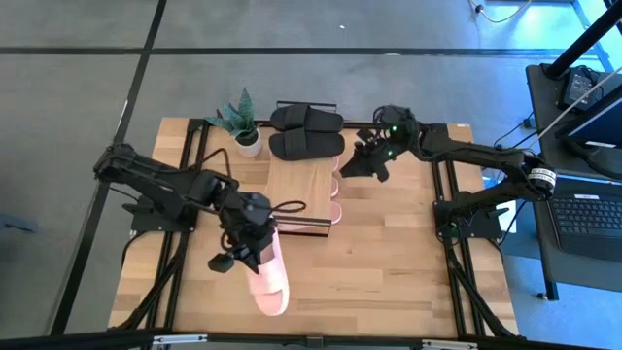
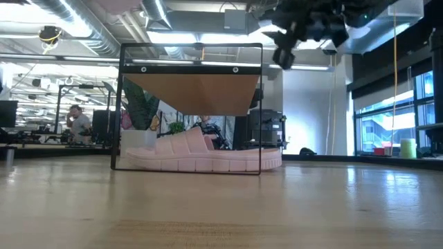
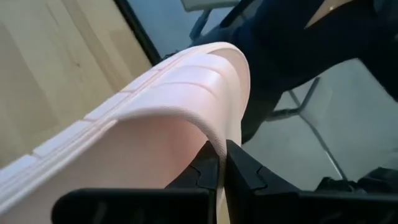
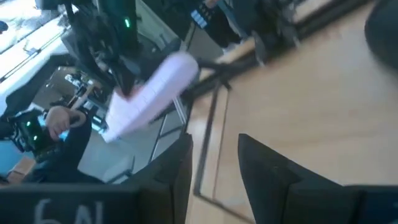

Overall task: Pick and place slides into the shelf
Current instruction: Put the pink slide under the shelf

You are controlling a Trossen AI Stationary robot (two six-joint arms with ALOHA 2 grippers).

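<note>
My left gripper (image 1: 255, 245) hangs over the table's near middle, shut on a light pink slide (image 1: 270, 282) that reaches toward the near edge. The low view shows no slide on the near tabletop. The shelf (image 1: 296, 185) stands at the table's centre, and pink slides (image 2: 201, 155) lie on the table under its top board. A black pair of slides (image 1: 306, 131) rests sole-down on the far end of the shelf's top board. My right gripper (image 1: 358, 163) hovers open by the shelf's far right corner with nothing between its fingers (image 4: 273, 174). My left gripper pinches the thin edge of the pink slide's strap (image 3: 214, 134) between its two fingers (image 3: 245, 171). The slide slants down from the fingers toward the table's near edge and is lifted off the table.
A small potted plant (image 1: 243, 124) stands left of the black slides at the table's far side. Bare wooden tabletop (image 1: 389, 262) lies right of and in front of the shelf. A desk with a laptop (image 1: 588, 219) stands beyond the table's right edge.
</note>
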